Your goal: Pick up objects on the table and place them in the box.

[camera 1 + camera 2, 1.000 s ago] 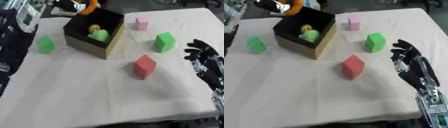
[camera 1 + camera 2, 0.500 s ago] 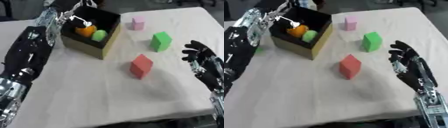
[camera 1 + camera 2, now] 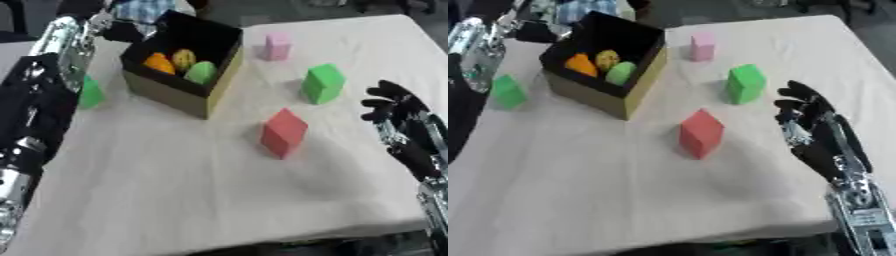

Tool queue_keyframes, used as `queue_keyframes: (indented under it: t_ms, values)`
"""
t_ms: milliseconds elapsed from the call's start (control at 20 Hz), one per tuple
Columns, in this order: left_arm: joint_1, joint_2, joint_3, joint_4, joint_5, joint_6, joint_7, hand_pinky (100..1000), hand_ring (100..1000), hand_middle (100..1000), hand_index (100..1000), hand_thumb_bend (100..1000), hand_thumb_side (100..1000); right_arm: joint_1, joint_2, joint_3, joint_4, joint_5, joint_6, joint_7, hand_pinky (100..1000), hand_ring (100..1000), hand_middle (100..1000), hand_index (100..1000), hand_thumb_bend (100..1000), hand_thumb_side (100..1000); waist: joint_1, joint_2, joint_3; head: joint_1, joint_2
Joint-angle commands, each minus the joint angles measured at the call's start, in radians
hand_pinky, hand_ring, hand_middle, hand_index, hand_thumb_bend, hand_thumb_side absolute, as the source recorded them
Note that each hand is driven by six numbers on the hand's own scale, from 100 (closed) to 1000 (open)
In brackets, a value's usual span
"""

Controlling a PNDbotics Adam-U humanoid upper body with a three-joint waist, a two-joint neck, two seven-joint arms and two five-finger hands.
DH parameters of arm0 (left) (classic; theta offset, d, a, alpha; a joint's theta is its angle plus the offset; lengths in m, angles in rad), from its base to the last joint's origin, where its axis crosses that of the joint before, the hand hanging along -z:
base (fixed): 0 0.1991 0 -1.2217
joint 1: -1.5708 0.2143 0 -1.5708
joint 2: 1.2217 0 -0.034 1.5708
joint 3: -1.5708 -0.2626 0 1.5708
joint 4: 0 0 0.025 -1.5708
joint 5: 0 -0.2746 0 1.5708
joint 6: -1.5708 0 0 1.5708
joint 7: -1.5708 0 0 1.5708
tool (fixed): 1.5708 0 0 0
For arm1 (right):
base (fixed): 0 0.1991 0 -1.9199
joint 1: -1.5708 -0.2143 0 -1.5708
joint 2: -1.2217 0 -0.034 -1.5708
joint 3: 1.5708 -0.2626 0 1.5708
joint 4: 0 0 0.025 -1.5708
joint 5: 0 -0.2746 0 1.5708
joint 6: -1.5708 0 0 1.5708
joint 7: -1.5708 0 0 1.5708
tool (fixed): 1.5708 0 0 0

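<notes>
A box (image 3: 166,92), black inside with tan walls, stands at the far left of the table. In it lie an orange thing (image 3: 158,63), a yellow thing (image 3: 183,58) and a green thing (image 3: 201,72). On the cloth lie a red block (image 3: 283,133), a large green block (image 3: 323,83), a pink block (image 3: 278,46) and a small green block (image 3: 89,92). My left hand (image 3: 122,32) shows as a dark shape by the box's far left corner. My right hand (image 3: 805,121) hovers open to the right of the red block, holding nothing.
A white cloth covers the table (image 3: 175,175); its front edge runs along the bottom of the view and its right edge lies beyond my right hand. A blue checked thing (image 3: 144,10) shows beyond the far edge behind the box.
The orange thing, held above the box one second ago, now lies inside it. My left hand has drawn back from over the box to its far left corner. My right hand stays in place.
</notes>
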Motion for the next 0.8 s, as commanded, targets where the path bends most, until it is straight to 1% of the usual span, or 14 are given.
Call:
queue_keyframes:
  t_ms: [50, 200, 350, 400, 450, 500, 650, 800]
  values:
    - [0.005, 0.109, 0.011, -0.056, 0.049, -0.012, -0.114, 815, 729, 723, 858, 606, 556, -0.005, -0.016, -0.01, -0.009, 0.0, -0.001, -0.007, 700, 796, 809, 918, 100, 455, -0.015, -0.028, 0.006, -0.007, 0.004]
    - [0.043, 0.167, 0.021, -0.054, 0.073, -0.025, -0.226, 805, 717, 712, 853, 620, 553, -0.002, -0.017, -0.012, -0.008, 0.003, -0.001, -0.008, 700, 796, 808, 918, 100, 456, -0.012, -0.031, 0.015, -0.008, 0.005]
    - [0.073, 0.197, 0.022, -0.004, 0.117, -0.047, -0.342, 803, 719, 718, 858, 638, 572, 0.0, -0.019, -0.013, -0.007, 0.006, -0.001, -0.009, 700, 796, 808, 918, 100, 455, -0.011, -0.034, 0.022, -0.012, 0.005]
    - [0.08, 0.203, 0.019, 0.013, 0.122, -0.057, -0.376, 800, 724, 727, 860, 662, 584, 0.0, -0.019, -0.014, -0.007, 0.006, -0.001, -0.01, 700, 795, 808, 918, 100, 455, -0.011, -0.034, 0.022, -0.012, 0.005]
    - [0.084, 0.206, 0.015, 0.034, 0.119, -0.07, -0.412, 799, 724, 728, 860, 690, 550, 0.0, -0.019, -0.014, -0.007, 0.006, -0.001, -0.01, 700, 795, 808, 918, 100, 457, -0.011, -0.034, 0.022, -0.012, 0.005]
    - [0.087, 0.206, 0.014, 0.053, 0.114, -0.08, -0.443, 797, 724, 729, 859, 685, 599, -0.001, -0.019, -0.014, -0.007, 0.006, -0.002, -0.011, 700, 795, 808, 918, 100, 455, -0.011, -0.035, 0.022, -0.012, 0.005]
    - [0.09, 0.198, 0.015, 0.104, 0.097, -0.101, -0.498, 798, 727, 735, 859, 713, 622, 0.0, -0.018, -0.014, -0.007, 0.007, -0.001, -0.011, 701, 795, 808, 918, 100, 455, -0.012, -0.035, 0.02, -0.011, 0.005]
    - [0.093, 0.185, 0.012, 0.137, 0.081, -0.115, -0.522, 797, 729, 737, 858, 723, 615, 0.0, -0.018, -0.015, -0.006, 0.007, -0.001, -0.012, 701, 795, 808, 918, 100, 456, -0.013, -0.034, 0.019, -0.012, 0.005]
